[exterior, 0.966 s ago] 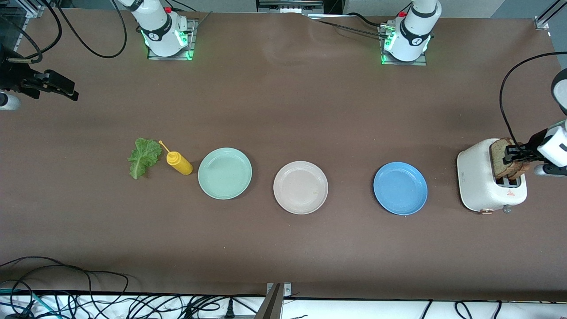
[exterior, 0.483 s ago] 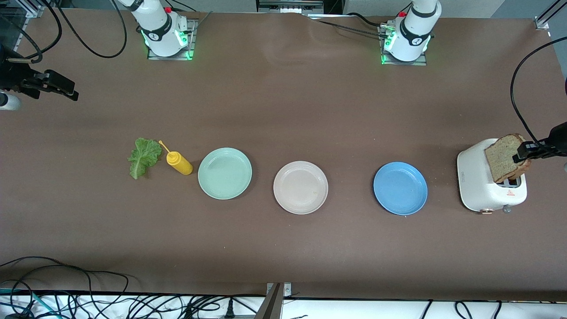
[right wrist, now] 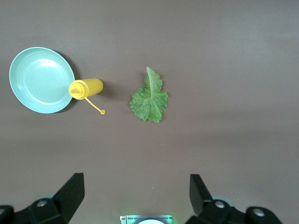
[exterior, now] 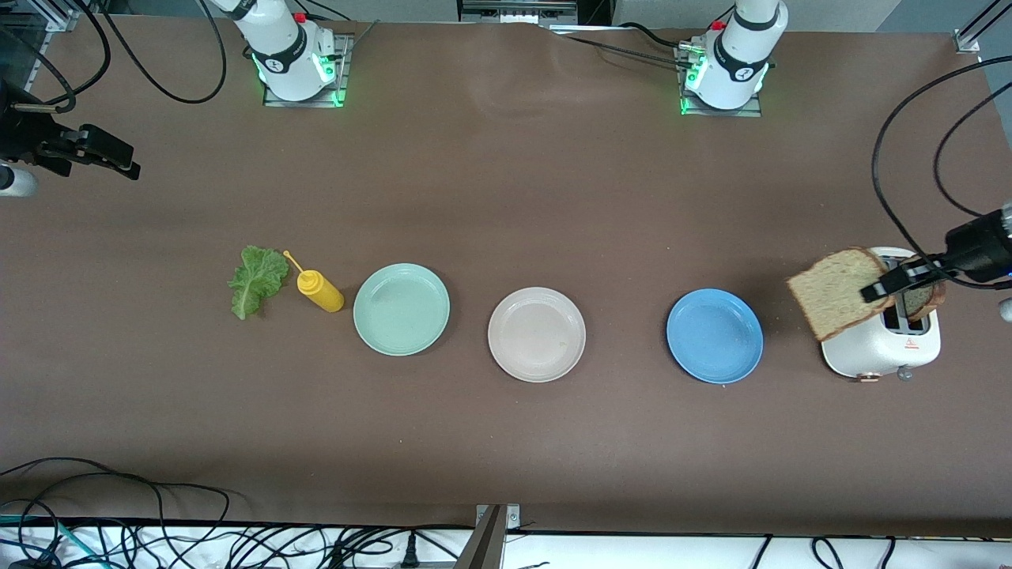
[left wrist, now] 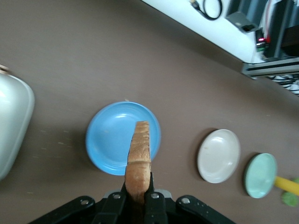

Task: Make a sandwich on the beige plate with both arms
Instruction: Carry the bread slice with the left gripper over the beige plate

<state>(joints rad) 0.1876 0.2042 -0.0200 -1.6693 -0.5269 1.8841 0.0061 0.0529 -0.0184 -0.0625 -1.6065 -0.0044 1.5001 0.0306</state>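
Observation:
My left gripper [exterior: 881,288] is shut on one corner of a brown bread slice [exterior: 834,294], which hangs tilted over the edge of the white toaster [exterior: 877,352] on the blue plate's side. In the left wrist view the bread slice [left wrist: 139,149] stands edge-on between the fingers of the left gripper [left wrist: 138,179]. A second slice [exterior: 923,299] sits in a toaster slot. The beige plate [exterior: 537,333] lies bare mid-table, as the beige plate [left wrist: 218,156] also shows from the left wrist. The lettuce leaf [exterior: 257,280] lies toward the right arm's end. My right gripper [right wrist: 136,179] waits open, high above the lettuce leaf [right wrist: 150,98].
A blue plate [exterior: 715,336] lies between the beige plate and the toaster. A mint-green plate [exterior: 401,309] and a yellow squeeze bottle [exterior: 319,290] on its side sit between the beige plate and the lettuce. Cables hang along the table's near edge.
The left gripper has lifted the bread slice out of the toaster and carried it toward the blue plate, tilting it. The right arm has not moved.

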